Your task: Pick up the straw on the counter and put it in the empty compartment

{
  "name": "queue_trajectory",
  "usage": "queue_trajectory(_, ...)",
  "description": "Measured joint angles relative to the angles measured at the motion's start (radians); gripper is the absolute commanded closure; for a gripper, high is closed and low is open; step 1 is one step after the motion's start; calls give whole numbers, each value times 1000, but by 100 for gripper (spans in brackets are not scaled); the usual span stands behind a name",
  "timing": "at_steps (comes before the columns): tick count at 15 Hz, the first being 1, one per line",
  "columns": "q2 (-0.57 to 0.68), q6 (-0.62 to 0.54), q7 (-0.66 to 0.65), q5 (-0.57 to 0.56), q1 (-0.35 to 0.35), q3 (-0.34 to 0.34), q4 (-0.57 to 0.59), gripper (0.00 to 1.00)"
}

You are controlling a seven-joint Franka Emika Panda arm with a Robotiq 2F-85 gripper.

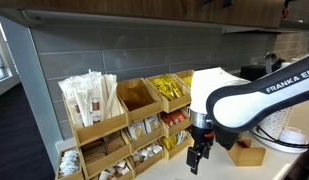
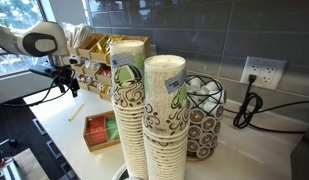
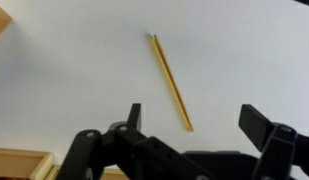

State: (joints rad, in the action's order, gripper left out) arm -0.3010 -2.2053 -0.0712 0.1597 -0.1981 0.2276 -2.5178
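Observation:
A thin yellow straw [image 3: 170,82] lies flat on the pale counter [image 3: 74,80]; it also shows in an exterior view [image 2: 76,113]. My gripper [image 3: 194,120] is open and empty and hangs above the counter, with the straw's near end between its fingers in the wrist view. It shows in both exterior views [image 1: 198,155] [image 2: 66,85]. The empty compartment [image 1: 137,97] is the bare light-wood bin in the organizer's top row. It sits between the bin of white wrapped sticks [image 1: 89,100] and the bin of yellow packets [image 1: 169,90].
Lower organizer bins [image 1: 124,150] hold packets. A small wooden box [image 2: 99,130] of red and green packets sits on the counter. Two tall stacks of paper cups [image 2: 144,110], a pod rack [image 2: 204,115] and a wall outlet [image 2: 262,72] are nearby.

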Motion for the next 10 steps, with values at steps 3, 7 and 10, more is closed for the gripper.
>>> queue_trajectory(3,71,-134,91,5,-39,3,-6,0)
queue_trajectory(7,99,-157,113,5,-44,2,-2,0)
queue_trajectory(10,102,-183,148,13,-49,2,-2,0)
